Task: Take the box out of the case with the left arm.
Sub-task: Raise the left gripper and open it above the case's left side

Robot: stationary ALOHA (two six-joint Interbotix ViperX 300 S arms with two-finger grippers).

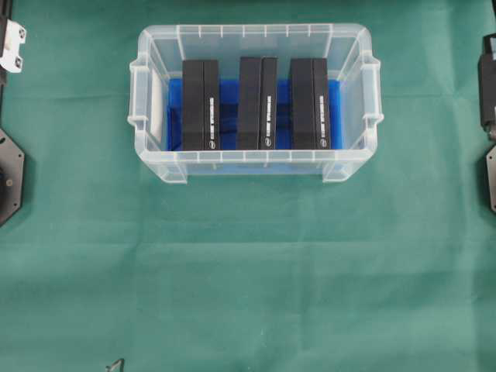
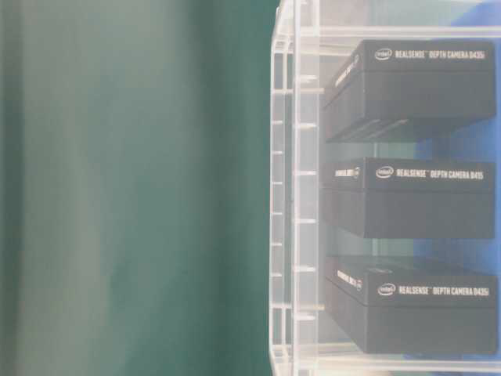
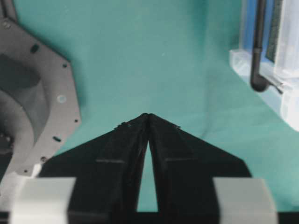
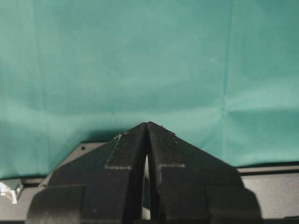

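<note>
The case (image 1: 252,31), a clear plastic tub with a blue cloth on its floor, sits on the green cloth at the upper middle. Three black boxes stand in it side by side: left (image 1: 200,105), middle (image 1: 257,102), right (image 1: 310,102). The table-level view shows their white printed labels through the case wall (image 2: 293,196). My left gripper (image 3: 148,115) hovers over bare green cloth left of the case, tips touching, holding nothing. A corner of the case (image 3: 280,79) shows at its right. My right gripper (image 4: 147,123) is shut too, over green cloth, empty.
The left arm (image 1: 9,43) and its grey base plate (image 1: 9,174) sit at the left edge of the overhead view. The right arm (image 1: 488,85) is at the right edge. Green cloth (image 1: 248,279) covers the table in front of the case.
</note>
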